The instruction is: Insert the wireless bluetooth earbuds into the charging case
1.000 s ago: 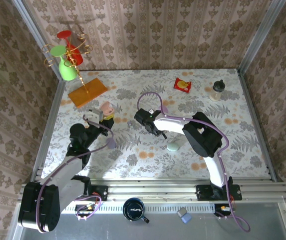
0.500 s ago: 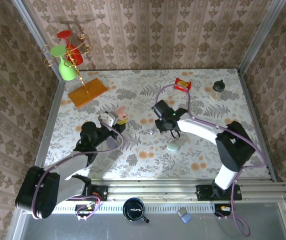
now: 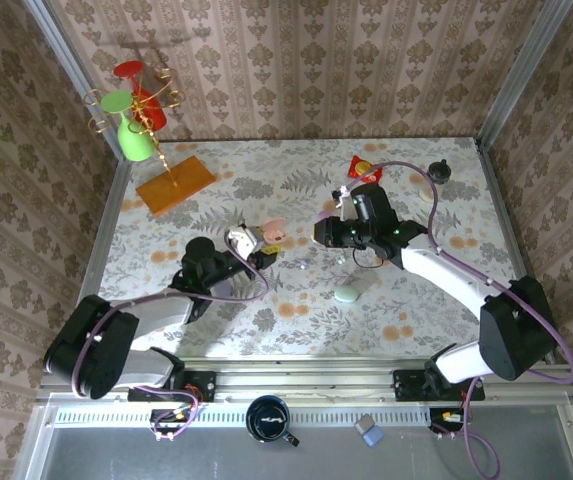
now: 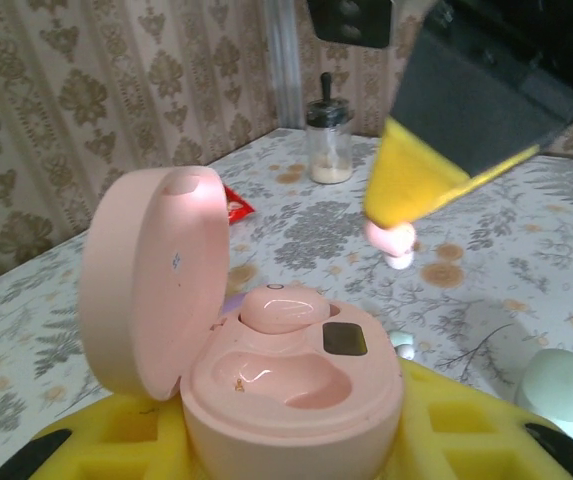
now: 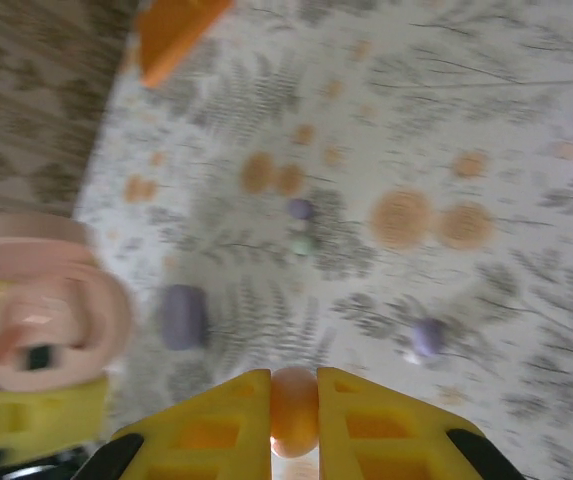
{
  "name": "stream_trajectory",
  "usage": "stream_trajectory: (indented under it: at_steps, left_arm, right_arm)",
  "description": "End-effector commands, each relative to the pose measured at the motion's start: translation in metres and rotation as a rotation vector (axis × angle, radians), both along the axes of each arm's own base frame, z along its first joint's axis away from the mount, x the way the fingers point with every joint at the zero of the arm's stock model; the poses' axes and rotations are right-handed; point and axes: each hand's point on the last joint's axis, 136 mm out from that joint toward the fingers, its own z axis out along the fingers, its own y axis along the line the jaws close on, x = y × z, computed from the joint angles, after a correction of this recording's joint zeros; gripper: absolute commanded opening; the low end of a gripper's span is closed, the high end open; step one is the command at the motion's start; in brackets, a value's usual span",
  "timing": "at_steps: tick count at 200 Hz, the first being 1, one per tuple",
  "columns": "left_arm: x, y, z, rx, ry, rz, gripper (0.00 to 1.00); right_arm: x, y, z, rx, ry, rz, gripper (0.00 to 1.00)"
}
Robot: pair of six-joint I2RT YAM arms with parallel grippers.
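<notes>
The left claw (image 3: 258, 238) is clamped on the base of the open pink case (image 4: 296, 390) and holds it off the bench (image 3: 416, 300). The case sits upright with its lid (image 4: 156, 280) swung back to one side, which leaves both wells facing up and free to approach from above. One seated bud (image 4: 284, 308) already fills the far well. The near socket (image 4: 271, 382) is bare and glossy, so it looks like the target. The right claw (image 5: 294, 385) is pinched narrow on a pink bud (image 4: 391, 238), gripped at the very tips so most of the bud hangs clear below the pads and can enter a well without the pads fouling the rim. In the left wrist view that bud hangs near the case, above it and off to the side, apart from it and not yet over the socket. The two arms meet mid-bench, probably so that either one can make fine corrections. Loose buds (image 5: 301, 208) in lilac and mint lie scattered on the bench. A mint case (image 3: 346, 294) and a lilac case (image 5: 181, 315) also rest there, shut as far as can be told. The next move calls for bringing the bud across and lining up its shape with the socket, and a tilted bud could catch on the rim or slip from so slight a pinch.
</notes>
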Motion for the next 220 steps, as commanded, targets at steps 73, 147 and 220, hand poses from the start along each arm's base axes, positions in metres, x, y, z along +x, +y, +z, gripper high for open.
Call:
stream_trajectory:
  at_steps: [73, 147, 220]
  left_arm:
    - [-0.003, -0.025, 0.031, -0.091, -0.106, -0.092, 0.21]
    - [-0.001, -0.028, 0.034, -0.114, -0.109, -0.093, 0.19]
    - [0.002, -0.025, 0.035, -0.123, -0.109, -0.067, 0.19]
  right_arm:
    - [-0.018, 0.061, 0.081, 0.304, -0.073, 0.207, 0.17]
    - [-0.014, 0.073, 0.062, 0.261, -0.042, 0.216, 0.17]
    - [-0.013, 0.072, 0.04, 0.226, -0.001, 0.197, 0.2]
